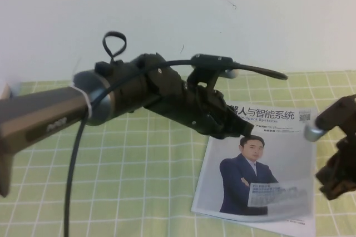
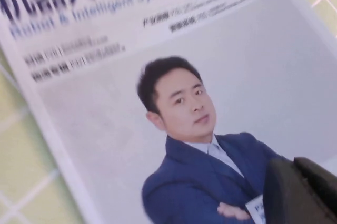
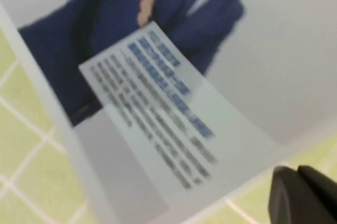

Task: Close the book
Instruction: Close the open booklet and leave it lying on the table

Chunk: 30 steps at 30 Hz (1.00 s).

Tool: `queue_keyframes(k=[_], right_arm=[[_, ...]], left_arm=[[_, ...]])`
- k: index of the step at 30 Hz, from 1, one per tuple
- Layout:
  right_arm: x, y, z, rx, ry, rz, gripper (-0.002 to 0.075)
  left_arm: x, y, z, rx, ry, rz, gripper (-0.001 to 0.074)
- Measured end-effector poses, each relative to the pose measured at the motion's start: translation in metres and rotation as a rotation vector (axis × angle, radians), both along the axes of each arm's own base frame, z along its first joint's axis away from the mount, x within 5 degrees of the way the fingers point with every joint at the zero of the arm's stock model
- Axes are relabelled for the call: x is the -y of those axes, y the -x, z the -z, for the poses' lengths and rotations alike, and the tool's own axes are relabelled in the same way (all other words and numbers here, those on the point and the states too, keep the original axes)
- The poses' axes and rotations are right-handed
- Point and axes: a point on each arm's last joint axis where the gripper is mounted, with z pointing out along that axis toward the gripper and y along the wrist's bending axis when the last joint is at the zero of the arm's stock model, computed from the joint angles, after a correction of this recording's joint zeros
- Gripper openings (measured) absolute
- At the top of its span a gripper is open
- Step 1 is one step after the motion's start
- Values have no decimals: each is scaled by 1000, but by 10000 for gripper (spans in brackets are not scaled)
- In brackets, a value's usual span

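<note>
Book (image 1: 278, 159) lies cover-up, left hand (image 1: 243, 129) over its top, right hand (image 1: 338, 181) beside.

Pale green tablecloth (image 1: 139, 153) with a white grid, white wall (image 1: 267, 14) behind its far edge

**Arm poses.** Left arm (image 1: 61, 112) reaches from the robot's left side to mid-scene, nearly level, sloping down past the wrist (image 1: 167, 89). The left gripper (image 1: 236, 127) sits at its far end, angled forward and down. Right arm (image 1: 336, 115) enters at the far right edge. The right gripper (image 1: 336, 181) points downward, well apart from the left gripper.
</note>
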Motion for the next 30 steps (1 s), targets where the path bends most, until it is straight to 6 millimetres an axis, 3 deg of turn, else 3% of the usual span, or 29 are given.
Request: queue_keyframes(k=[6,10,14,18,23,30], right_arm=[[24,38,-51,41,156,28,-3],[44,70,-83,96,251,125,-3],[56,106,-114,213,233,206,-3],[62,141,-134,346,160,251,-3],[68,185,-131,484,52,271,-3],[68,209,-90,528,-37,274,-3]], left_arm=[[-26,11,-43,193,-178,28,-4],[-50,16,-69,290,-327,-61,-4],[-81,25,-100,376,-439,-232,-4],[-108,45,-126,460,-443,-371,-4],[-140,90,-150,576,-299,-445,-4],[-170,145,-158,728,-115,-437,-4]])
